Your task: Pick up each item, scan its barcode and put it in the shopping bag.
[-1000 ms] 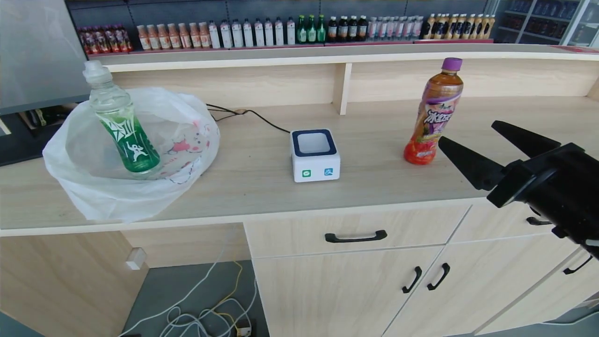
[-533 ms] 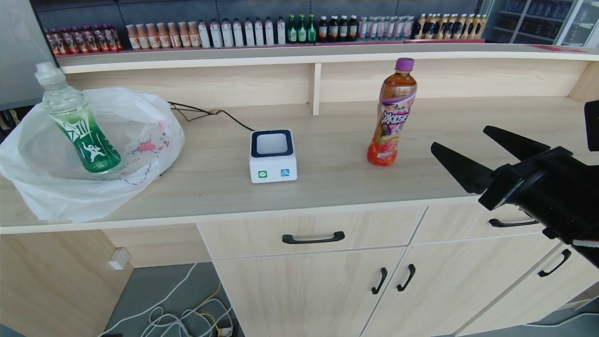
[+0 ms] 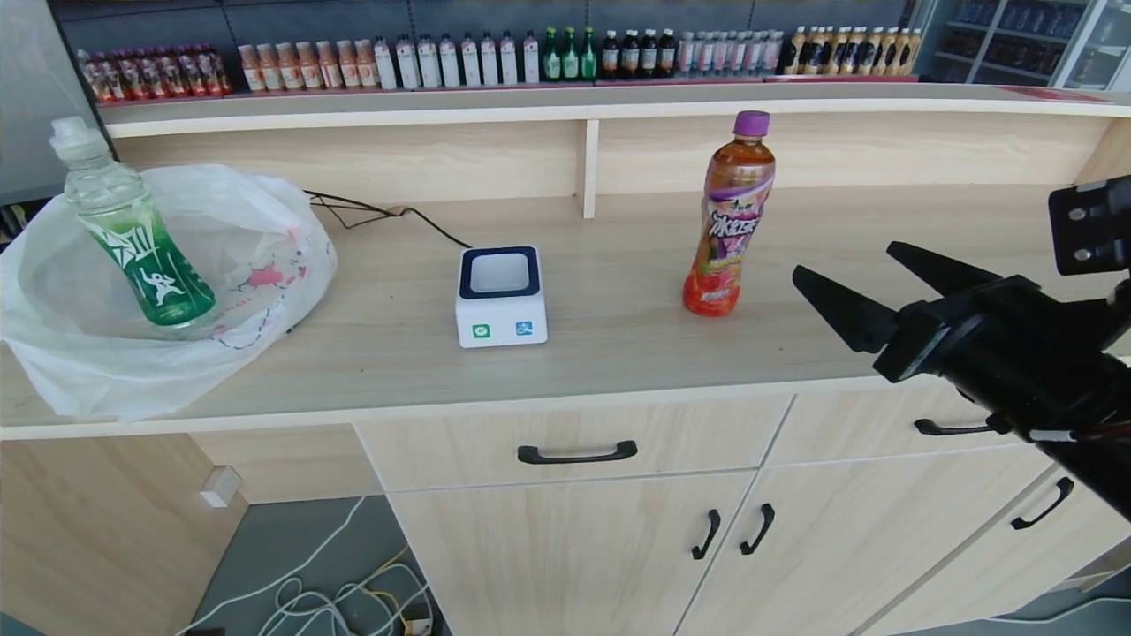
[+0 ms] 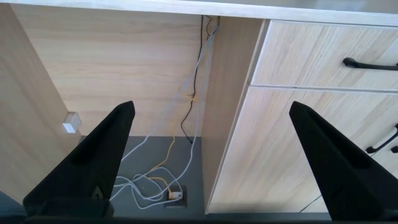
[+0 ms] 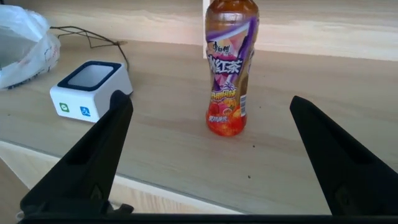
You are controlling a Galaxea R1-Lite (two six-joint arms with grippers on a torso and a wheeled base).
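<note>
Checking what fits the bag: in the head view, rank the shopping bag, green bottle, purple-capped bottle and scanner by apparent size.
1. shopping bag
2. green bottle and purple-capped bottle, too alike to rank
3. scanner

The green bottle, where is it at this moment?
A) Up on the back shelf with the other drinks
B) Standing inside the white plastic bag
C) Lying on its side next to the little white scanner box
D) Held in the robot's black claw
B: the green bottle stands upright inside the open white plastic bag at the left end of the counter, well apart from the scanner.
</note>
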